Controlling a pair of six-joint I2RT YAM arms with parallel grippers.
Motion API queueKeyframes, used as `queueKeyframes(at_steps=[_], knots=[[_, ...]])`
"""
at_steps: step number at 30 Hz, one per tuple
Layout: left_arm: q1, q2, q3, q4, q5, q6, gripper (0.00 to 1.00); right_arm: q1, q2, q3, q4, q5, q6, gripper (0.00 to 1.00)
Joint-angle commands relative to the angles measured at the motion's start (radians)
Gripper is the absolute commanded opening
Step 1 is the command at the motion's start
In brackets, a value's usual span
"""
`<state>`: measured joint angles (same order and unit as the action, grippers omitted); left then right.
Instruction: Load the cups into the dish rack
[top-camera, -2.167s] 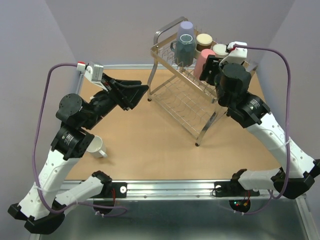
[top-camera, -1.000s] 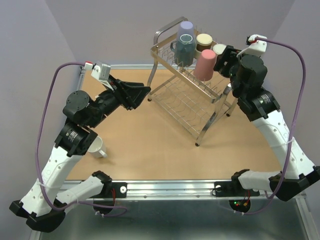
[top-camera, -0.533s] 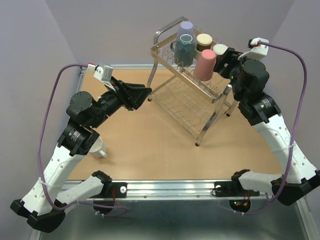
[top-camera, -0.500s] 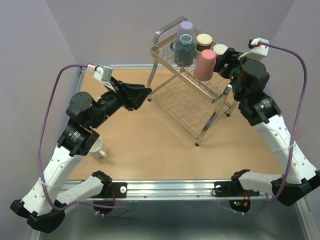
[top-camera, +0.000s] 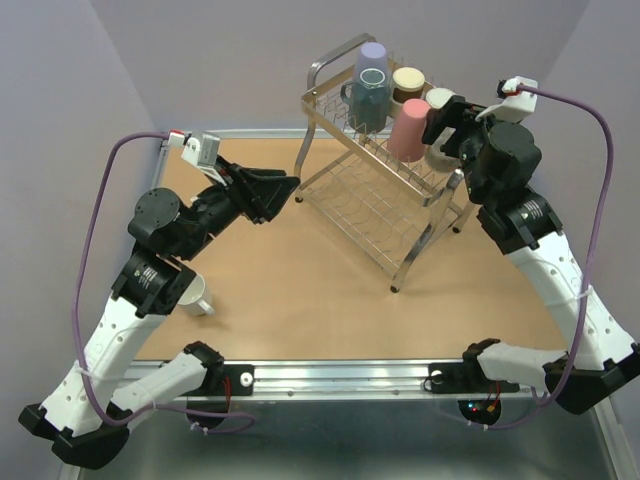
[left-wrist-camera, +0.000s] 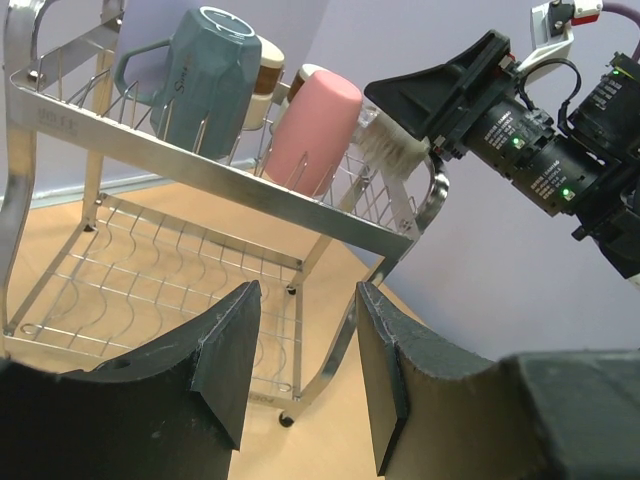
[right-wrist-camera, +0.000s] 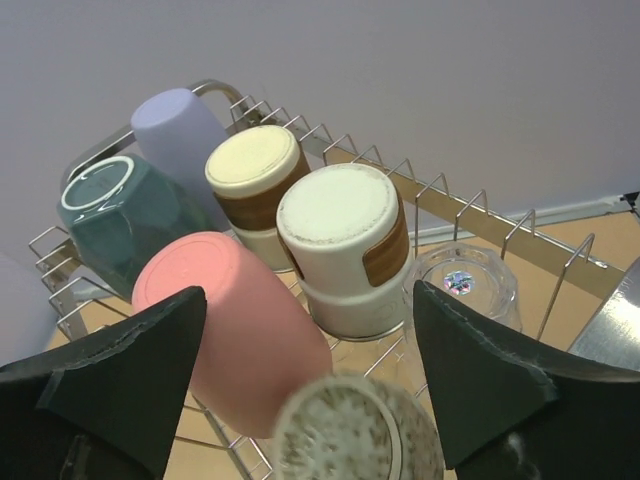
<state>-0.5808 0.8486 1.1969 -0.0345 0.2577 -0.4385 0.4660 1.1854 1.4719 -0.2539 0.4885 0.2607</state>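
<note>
The chrome dish rack (top-camera: 368, 208) stands at the back centre. Its upper tier holds a lavender cup (top-camera: 372, 58), a teal mug (top-camera: 368, 100), a pink cup (top-camera: 408, 128) and two cream-and-brown cups (top-camera: 407, 82), all upside down. The right wrist view also shows a clear glass (right-wrist-camera: 462, 285) and a blurred speckled cup bottom (right-wrist-camera: 345, 430) there. My right gripper (top-camera: 440, 120) hovers open over that end, letting go of the speckled cup. My left gripper (top-camera: 288, 186) is open and empty, left of the rack. A white handled mug (top-camera: 200, 296) stands by my left arm.
The rack's looped handle (top-camera: 335, 58) rises at its far left end, and its bent legs (top-camera: 412, 258) reach toward the table's middle. The lower tier (left-wrist-camera: 170, 290) holds nothing. Lilac walls close in the back and both sides.
My right gripper has drawn back from the pink cup, risen, and now sits open at the rack's right end. My left arm has shifted slightly back to the left.
</note>
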Motion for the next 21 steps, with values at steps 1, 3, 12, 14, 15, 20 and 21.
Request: queueKeyframes(at_steps=[1, 3, 12, 14, 15, 20, 21], knots=[[0.002, -0.014, -0.01, 0.056, 0.0, 0.011, 0.53, 0.006, 0.049, -0.051, -0.229, -0.004, 0.069, 0.93], [0.002, -0.016, -0.01, 0.054, 0.0, 0.012, 0.53, 0.006, 0.051, -0.05, -0.232, -0.005, 0.069, 0.97], [0.004, -0.016, 0.001, 0.044, -0.003, 0.027, 0.53, 0.006, 0.051, -0.032, -0.235, -0.004, 0.075, 1.0], [0.004, -0.01, 0.003, 0.039, -0.002, 0.032, 0.53, 0.006, 0.051, -0.025, -0.237, -0.001, 0.075, 1.0], [0.004, -0.006, 0.009, 0.038, 0.0, 0.034, 0.53, 0.008, 0.049, -0.019, -0.237, -0.002, 0.075, 1.0], [0.004, 0.0, 0.021, 0.013, -0.008, 0.044, 0.53, 0.006, 0.039, 0.013, -0.237, -0.004, 0.078, 1.0], [0.006, 0.0, 0.024, 0.008, -0.008, 0.047, 0.52, 0.006, 0.034, 0.021, -0.237, -0.005, 0.078, 0.99]])
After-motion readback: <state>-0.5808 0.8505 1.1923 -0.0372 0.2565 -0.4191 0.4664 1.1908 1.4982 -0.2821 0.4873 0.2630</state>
